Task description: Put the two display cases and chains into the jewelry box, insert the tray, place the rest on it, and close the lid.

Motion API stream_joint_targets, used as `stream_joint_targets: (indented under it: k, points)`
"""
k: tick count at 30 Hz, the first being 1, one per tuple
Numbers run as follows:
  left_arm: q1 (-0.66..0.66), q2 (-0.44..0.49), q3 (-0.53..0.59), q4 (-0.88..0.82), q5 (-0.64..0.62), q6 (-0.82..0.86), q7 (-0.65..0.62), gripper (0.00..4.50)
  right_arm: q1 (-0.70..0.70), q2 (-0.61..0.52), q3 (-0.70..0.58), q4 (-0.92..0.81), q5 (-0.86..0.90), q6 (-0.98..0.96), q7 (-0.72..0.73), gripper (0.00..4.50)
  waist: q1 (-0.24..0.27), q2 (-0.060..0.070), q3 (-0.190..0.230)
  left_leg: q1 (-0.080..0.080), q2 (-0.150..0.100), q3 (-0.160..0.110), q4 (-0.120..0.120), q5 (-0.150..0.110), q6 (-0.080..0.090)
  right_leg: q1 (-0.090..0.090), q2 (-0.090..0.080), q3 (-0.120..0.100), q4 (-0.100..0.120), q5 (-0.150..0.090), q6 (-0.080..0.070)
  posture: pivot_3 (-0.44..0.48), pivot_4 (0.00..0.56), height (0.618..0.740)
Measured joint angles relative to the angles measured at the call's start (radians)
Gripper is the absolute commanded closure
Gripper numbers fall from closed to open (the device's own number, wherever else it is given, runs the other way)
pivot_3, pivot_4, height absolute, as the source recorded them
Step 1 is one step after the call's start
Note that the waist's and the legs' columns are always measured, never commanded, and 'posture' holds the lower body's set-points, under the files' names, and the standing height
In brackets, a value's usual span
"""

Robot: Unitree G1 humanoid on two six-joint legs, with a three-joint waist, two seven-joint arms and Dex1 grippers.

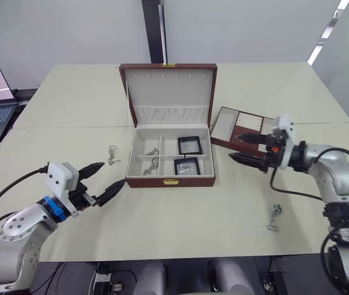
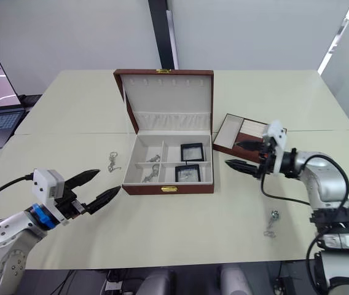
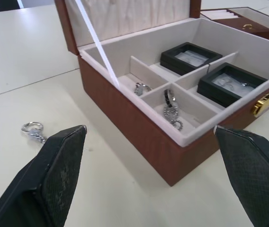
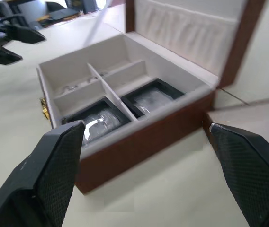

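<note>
With my left claw (image 1: 99,181) released and empty, I should reach to 12 o'clock, pinch the chain (image 1: 112,155) gently, and drop it in the box (image 1: 171,161).

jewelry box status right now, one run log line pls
jewelry box: lid open | display cases: both inside | tray: on table | left gripper: open | right gripper: open

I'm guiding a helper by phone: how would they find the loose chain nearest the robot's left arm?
Start at the open jewelry box mid-table. Just off its left wall, on bare table, lies a small silver chain. Unlike the chains in the box's compartments or the one far right, it lies alone beyond the left gripper.
</note>
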Motion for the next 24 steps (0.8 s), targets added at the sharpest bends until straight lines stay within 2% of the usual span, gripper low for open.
stream_joint_targets:
  k: [6, 11, 17, 24]
  points:
    - [-0.020, 0.050, 0.042, 0.070, 0.000, 0.045, -0.023, 0.00, 0.155, -0.064, -0.091, 0.008, 0.026, -0.019, -0.019, 0.01, -0.004, 0.000, 0.000, 0.001, 0.001, 0.001, 0.000, 0.000, 0.000, 0.000, 0.001, 0.001, 0.001, 0.000, 0.000, 0.000, 0.150, 0.740]
    - [-0.053, 0.116, 0.105, 0.248, 0.032, 0.009, -0.072, 0.00, 0.256, -0.080, -0.140, 0.065, 0.012, -0.099, -0.061, 0.01, -0.002, 0.000, 0.000, 0.001, 0.000, 0.001, 0.000, 0.000, 0.000, 0.001, 0.001, 0.001, 0.000, 0.000, 0.000, 0.000, 0.150, 0.740]
    - [-0.073, 0.129, 0.128, 0.359, 0.066, -0.037, -0.103, 0.00, 0.283, -0.080, -0.182, 0.115, -0.008, -0.166, -0.127, 0.01, -0.002, 0.000, 0.000, 0.001, 0.001, 0.001, 0.000, 0.000, 0.000, 0.001, 0.001, 0.001, 0.001, 0.000, 0.000, 0.000, 0.150, 0.740]
    - [-0.061, 0.105, 0.134, 0.397, 0.089, -0.081, -0.092, 0.00, 0.312, -0.080, -0.208, 0.141, -0.011, -0.198, -0.162, 0.01, -0.002, 0.000, 0.000, 0.002, 0.001, 0.002, 0.000, 0.000, 0.000, 0.001, 0.000, 0.002, 0.001, 0.000, 0.000, 0.000, 0.150, 0.740]
